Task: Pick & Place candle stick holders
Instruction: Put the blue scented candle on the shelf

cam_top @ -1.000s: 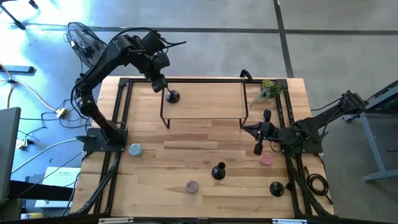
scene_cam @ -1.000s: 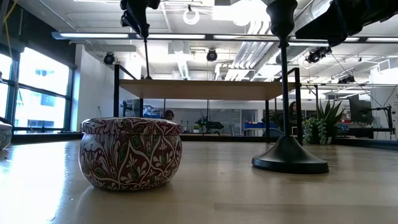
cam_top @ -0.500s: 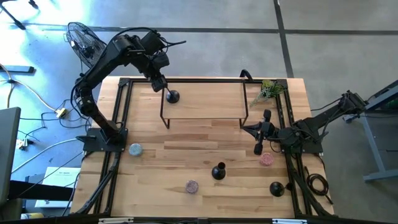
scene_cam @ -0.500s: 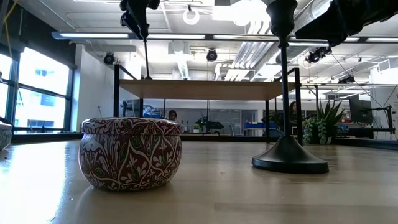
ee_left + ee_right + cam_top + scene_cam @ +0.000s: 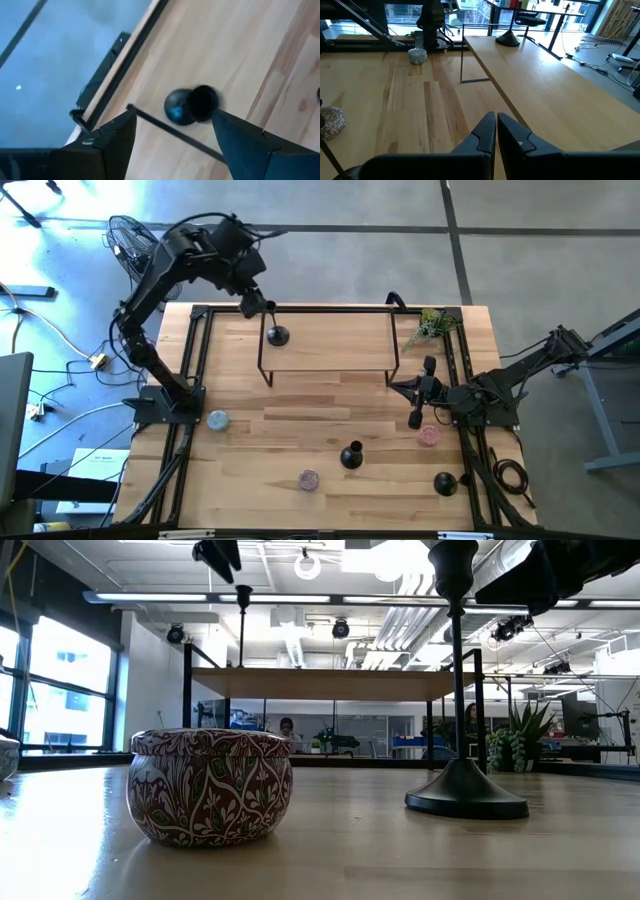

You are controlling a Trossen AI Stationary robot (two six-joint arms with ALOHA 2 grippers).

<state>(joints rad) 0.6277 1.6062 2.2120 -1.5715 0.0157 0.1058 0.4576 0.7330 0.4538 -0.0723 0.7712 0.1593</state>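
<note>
One candle stick holder (image 5: 277, 335) stands upright on the raised shelf (image 5: 340, 340) near its left end, released, so the left gripper (image 5: 256, 304), jaws apart above its stem, should lift straight clear, while two holders (image 5: 351, 455) wait on the table (image 5: 300, 420) and the right gripper (image 5: 415, 418) rests closed.

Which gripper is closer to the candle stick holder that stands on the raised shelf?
Left. The left gripper hovers open just above the shelf holder; the right gripper waits shut, far across the table.
</note>
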